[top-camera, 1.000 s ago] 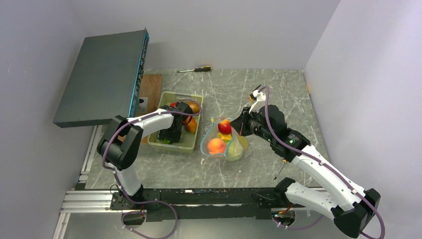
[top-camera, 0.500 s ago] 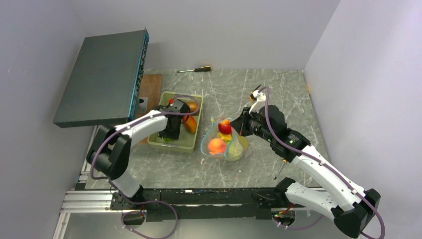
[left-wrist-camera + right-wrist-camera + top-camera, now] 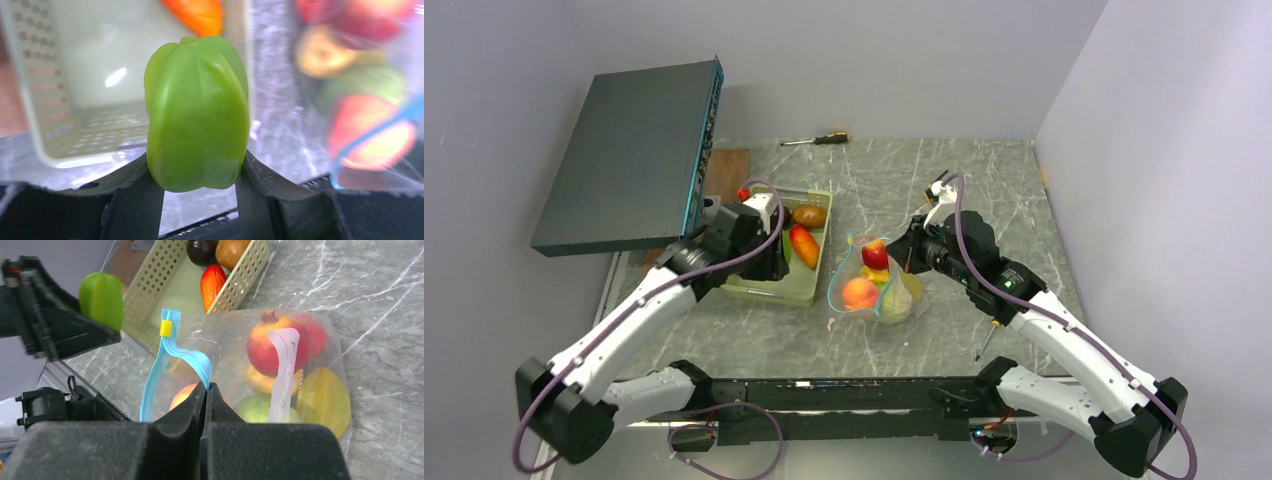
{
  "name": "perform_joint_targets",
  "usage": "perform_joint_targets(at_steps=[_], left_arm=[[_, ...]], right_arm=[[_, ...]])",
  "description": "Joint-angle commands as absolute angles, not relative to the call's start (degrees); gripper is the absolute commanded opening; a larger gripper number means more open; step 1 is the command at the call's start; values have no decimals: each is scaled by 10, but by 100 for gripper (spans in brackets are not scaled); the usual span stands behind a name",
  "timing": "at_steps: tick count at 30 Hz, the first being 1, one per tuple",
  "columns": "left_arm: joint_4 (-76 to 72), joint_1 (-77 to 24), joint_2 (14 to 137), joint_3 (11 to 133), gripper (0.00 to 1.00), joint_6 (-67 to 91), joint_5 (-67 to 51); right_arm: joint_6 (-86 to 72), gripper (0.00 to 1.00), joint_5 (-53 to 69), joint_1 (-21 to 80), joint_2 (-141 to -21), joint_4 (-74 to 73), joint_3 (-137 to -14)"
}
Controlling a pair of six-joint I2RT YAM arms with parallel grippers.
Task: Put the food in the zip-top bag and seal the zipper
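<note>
- Pepper (image 3: 197, 110): smooth, glossy green plastic with lobed, ribbed sides, standing upright between the two dark fingers of the left gripper (image 3: 196, 172), which grips its lower flanks at about half span.
- Tray (image 3: 150, 285): pale green plastic, rectangular, with walls pierced by rows of small holes. It holds a tapered orange-red piece (image 3: 212, 285), possibly a carrot, plus a dark purple fruit (image 3: 201, 250) and a brown one (image 3: 231, 250).
- Bag (image 3: 230, 332): clear, floppy film lying on the grey marbled table (image 3: 380, 300) just right of the tray, with a white label (image 3: 282, 370) on its face.
- Inside the bag sit a red pomegranate (image 3: 262, 347), a waxy yellow fruit (image 3: 322, 400), a green piece (image 3: 255, 410) and a peach-coloured one (image 3: 182, 395).
- Zipper strip (image 3: 152, 385): thin teal band, curved and standing open, with a small yellow slider (image 3: 165, 328) near its top.
- Right gripper (image 3: 206, 390): fingers pressed fully together, pinching the bag's mouth edge at the teal band and holding it up.
- Left arm: stretched from its base up to the tray's near side, with the pepper lifted above the tray's near edge.
- Right arm: elbow folded low at the right, forearm reaching forward and left to the bag.
- Screwdriver (image 3: 819, 139): orange and black handle, lying at the table's far edge.
</note>
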State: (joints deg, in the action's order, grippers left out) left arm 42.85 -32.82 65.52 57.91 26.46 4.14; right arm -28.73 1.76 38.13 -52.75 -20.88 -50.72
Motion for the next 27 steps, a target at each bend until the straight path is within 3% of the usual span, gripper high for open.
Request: perform_joint_targets(at_steps=[1,4,8,17,21,27], left_arm=[[340,-330,571,550,19,286,-140],[278,-336,545,528,20,311,-251],[207,-366,529,505,20,348,-302],[141,-478,625,560,19,382,-301],[178,-490,672,599,16,378,-255],[165,-490,704,614,21,392,-259]], right_arm=[[-292,0,18,382,-527,-181,-508],[-292,0,20,382,-529,-180,-511],[-293,0,25,382,-533,-180,-514],[-299,0,33,382,-531,-179,-512],[-298,0,31,382,-523,-183,-511],[-298,0,26,382,-515,-184,-504]])
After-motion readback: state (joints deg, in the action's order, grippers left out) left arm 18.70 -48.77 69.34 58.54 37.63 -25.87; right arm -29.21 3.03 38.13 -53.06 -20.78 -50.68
